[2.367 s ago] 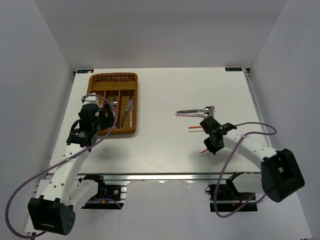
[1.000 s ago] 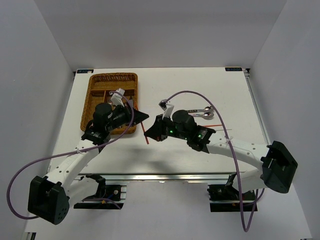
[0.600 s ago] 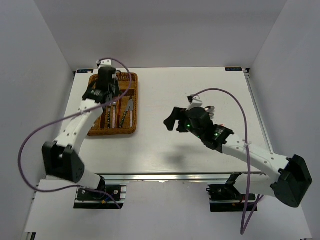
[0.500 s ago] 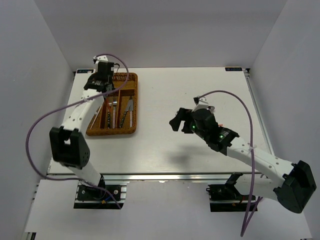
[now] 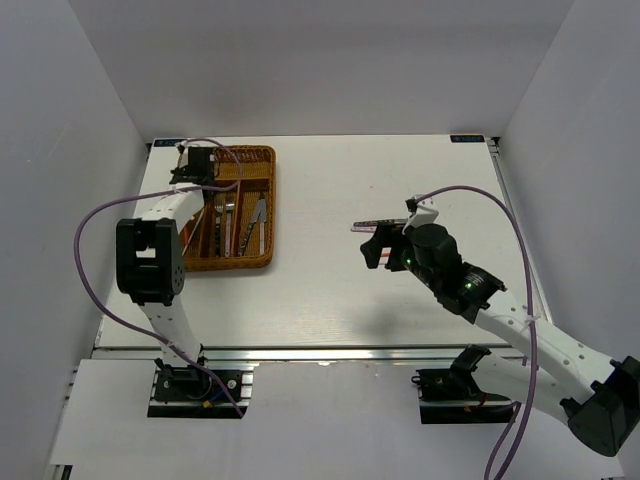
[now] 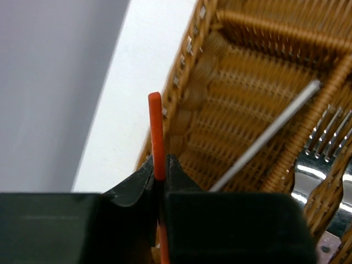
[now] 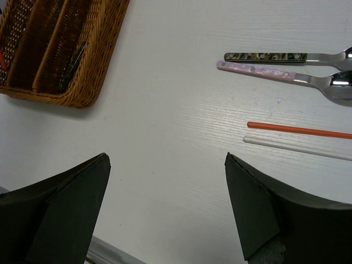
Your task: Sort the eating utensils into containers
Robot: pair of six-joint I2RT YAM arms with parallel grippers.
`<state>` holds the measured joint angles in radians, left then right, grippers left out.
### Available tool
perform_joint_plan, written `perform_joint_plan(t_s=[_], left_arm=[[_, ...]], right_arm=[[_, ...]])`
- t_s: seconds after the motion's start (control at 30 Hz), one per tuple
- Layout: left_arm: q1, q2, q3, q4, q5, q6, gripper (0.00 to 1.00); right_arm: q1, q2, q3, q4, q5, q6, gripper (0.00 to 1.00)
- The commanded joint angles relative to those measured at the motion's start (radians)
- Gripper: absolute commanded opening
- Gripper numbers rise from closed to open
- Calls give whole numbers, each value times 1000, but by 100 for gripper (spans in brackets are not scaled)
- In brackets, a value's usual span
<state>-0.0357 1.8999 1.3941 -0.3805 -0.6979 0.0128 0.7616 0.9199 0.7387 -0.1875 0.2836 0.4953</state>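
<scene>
Bowls of two spoons (image 7: 258, 71), ends of red chopstick (image 7: 300, 130) and white chopstick (image 7: 297, 149) past the right edge.

The left gripper (image 6: 160, 175) has swung from the tray's (image 6: 198, 77) near end to its far left corner, now pinching a red chopstick (image 6: 155, 129) (upright between the fingers). The right gripper (image 7: 166, 165) has drawn back from mid-table toward the spoons (image 7: 264, 72), its jaws gone from closed to wide apart.

red chopstick (image 6: 156, 132): at wicker tray (image 6: 190, 93) rim | two spoons (image 7: 264, 72): parallel, outside
</scene>
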Motion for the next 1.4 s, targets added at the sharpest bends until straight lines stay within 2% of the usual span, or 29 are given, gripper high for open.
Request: perform_joint_plan(t_s=[0.0,0.03,0.07,0.17,0.33,0.37,0.5,0.6,0.63,0.67,0.7,0.73,0.8,0.9,0.93,1.03,1.37], left_arm=[[-7,-76,-70,97,8,3,20],[-7,-84,-88,109,6,-4,27],[-7,-88,-101,120,12,-4,42],[-7,-96,-58,48,-14,-40,64],[-9,-214,-24,-20,-40,-79,86],[-10,-240,-14,-43,-32,-95,97],[-13,-404,16,-175,76,-235,98],[-15,-620,-108,-199,219,-301,98],[-15,-684,-224,-160,297,-301,98],[-16,-805,-280,-144,316,-301,98],[-16,-862,-335,-132,333,-307,98],[-16,-912,-383,-111,342,-312,98],[-27,-1032,-504,-92,363,-312,98],[-55,-1099,-613,-63,353,-309,98],[-59,-1101,-630,-64,354,-313,98],[-75,-1066,-635,-77,419,-317,98],[-121,-1084,-639,-74,425,-317,98]], right_arm=[[-4,-4,45,6,-17,-58,89],[-4,-1,51,10,-17,-58,89],[-7,3,54,11,-15,-55,89],[-24,42,79,-16,0,-22,89],[-67,134,132,-136,61,75,89],[-86,157,172,-174,92,110,89],[-152,330,290,-341,147,274,89],[-197,437,375,-506,206,395,89],[-203,457,381,-532,227,470,87],[-212,473,383,-559,264,509,85],[-217,497,377,-564,275,541,81],[-220,510,373,-567,282,587,71],[-237,545,373,-614,285,649,60],[-245,583,373,-659,287,770,59],[-245,588,367,-679,292,791,54],[-248,608,349,-702,295,873,53],[-334,779,429,-710,256,879,54]])
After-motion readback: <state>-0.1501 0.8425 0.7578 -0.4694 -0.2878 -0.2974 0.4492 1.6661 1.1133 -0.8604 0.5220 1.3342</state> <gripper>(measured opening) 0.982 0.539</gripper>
